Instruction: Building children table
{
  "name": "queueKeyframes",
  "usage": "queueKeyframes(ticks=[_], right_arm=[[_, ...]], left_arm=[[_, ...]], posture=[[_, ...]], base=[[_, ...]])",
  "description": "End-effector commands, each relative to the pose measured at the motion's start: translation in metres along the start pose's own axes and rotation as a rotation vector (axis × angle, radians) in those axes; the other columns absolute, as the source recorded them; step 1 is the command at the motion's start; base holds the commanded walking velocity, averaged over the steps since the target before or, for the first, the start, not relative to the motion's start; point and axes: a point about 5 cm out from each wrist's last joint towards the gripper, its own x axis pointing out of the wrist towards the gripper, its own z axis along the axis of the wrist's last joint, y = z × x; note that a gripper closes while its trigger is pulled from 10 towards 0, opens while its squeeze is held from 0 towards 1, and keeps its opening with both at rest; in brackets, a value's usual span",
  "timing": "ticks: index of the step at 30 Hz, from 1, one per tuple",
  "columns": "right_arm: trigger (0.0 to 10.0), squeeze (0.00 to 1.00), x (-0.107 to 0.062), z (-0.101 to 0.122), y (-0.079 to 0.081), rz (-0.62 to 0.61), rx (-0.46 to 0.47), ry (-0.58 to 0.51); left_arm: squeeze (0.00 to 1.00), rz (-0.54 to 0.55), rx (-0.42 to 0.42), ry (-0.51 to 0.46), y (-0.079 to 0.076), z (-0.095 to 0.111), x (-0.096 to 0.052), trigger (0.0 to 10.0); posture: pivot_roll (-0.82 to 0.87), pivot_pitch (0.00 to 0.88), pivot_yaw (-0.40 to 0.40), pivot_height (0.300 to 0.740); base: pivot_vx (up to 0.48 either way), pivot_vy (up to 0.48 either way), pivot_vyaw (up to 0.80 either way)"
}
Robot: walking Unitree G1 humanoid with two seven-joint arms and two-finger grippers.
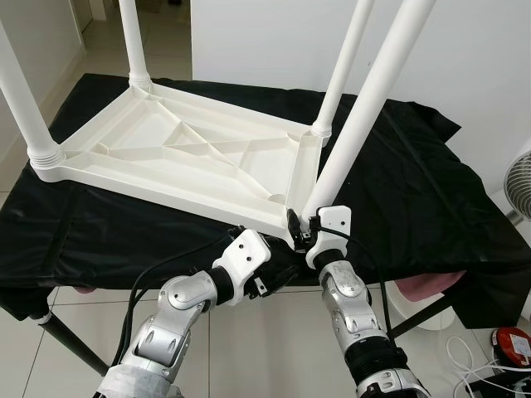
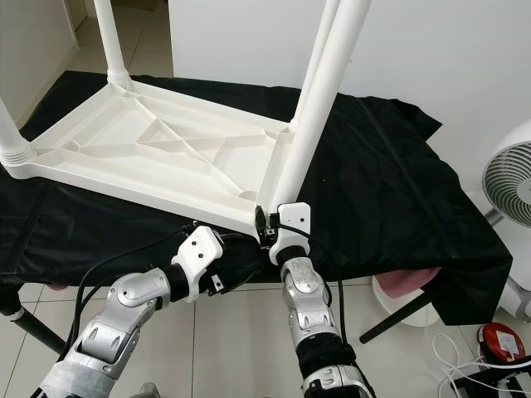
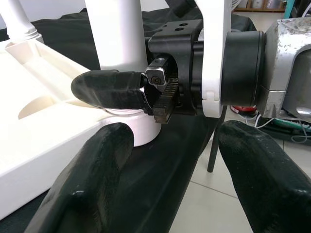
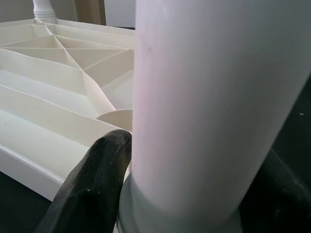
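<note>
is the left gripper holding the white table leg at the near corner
No: the left gripper hangs open beside the near corner, while the right gripper has its black fingers around the white plastic table leg.

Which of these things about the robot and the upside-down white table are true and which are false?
1. The white tabletop lies upside down on a black cloth. True.
2. The right pincer grips the near table leg close to its base. True.
3. The left pincer is shut on a screwdriver. False: its fingers are open and hold nothing, beside the table's near corner.
4. Only one leg stands on the table. False: four white legs rise from its corners.
5. A white fan stands on the floor on the robot's right. True.
6. The cloth is red. False: it is black.
</note>
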Motion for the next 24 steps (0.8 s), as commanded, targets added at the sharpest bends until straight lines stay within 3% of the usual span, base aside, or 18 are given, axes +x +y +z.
queueKeyframes(ticks=[1, 5, 6, 11, 14, 15, 16, 18, 24], right_arm=[[10.0, 0.0, -0.003, -0.007, -0.008, -0.05, 0.048, 0.036], [10.0, 0.0, -0.003, -0.004, -0.015, -0.075, 0.0, 0.036], [10.0, 1.0, -0.003, -0.002, -0.018, -0.074, 0.01, 0.03], [10.0, 1.0, -0.002, 0.005, -0.023, 0.029, 0.019, 0.008], [10.0, 1.0, 0.0, 0.005, -0.026, 0.194, -0.022, 0.036], [10.0, 0.0, 0.0, 0.007, -0.029, 0.242, -0.045, 0.039], [10.0, 0.0, 0.0, 0.007, -0.029, 0.242, -0.045, 0.039], [10.0, 0.0, 0.004, 0.012, -0.038, 0.405, -0.11, 0.052], [10.0, 0.0, 0.013, 0.021, -0.039, 0.505, -0.153, 0.041]], left_arm=[[0.0, 0.045, -0.006, -0.007, 0.0, 0.001, 0.003, 10.0], [0.0, 0.04, -0.005, -0.007, -0.001, 0.001, 0.003, 10.0], [0.0, 0.044, -0.006, -0.006, -0.001, 0.001, 0.003, 10.0], [0.0, 0.049, -0.01, -0.005, 0.0, 0.001, 0.002, 10.0], [0.0, 0.043, -0.01, -0.003, -0.001, 0.001, 0.001, 10.0], [0.0, 0.042, -0.009, -0.003, 0.0, 0.001, 0.001, 10.0], [0.0, 0.042, -0.009, -0.003, 0.0, 0.001, 0.001, 10.0], [0.0, 0.046, -0.008, -0.004, 0.002, 0.002, 0.002, 10.0], [0.0, 0.051, -0.009, -0.007, 0.004, 0.002, 0.002, 10.0]], posture=[[0.05, 0.0, -0.115, 0.74], [0.05, 0.0, -0.115, 0.74], [0.05, 0.0, -0.118, 0.74], [0.05, 0.0, -0.109, 0.74], [0.04, 0.0, -0.106, 0.74], [0.04, 0.0, -0.104, 0.74], [0.04, 0.0, -0.104, 0.74], [0.04, 0.0, -0.1, 0.74], [0.04, 0.0, -0.094, 0.74]], base=[[0.0, 0.0, 0.0], [0.0, 0.0, 0.0], [0.0, 0.0, 0.0], [0.0, 0.0, 0.0], [0.0, 0.0, 0.0], [0.0, 0.0, 0.0], [0.0, 0.0, 0.0], [0.0, 0.0, 0.0], [0.0, 0.0, 0.0]])
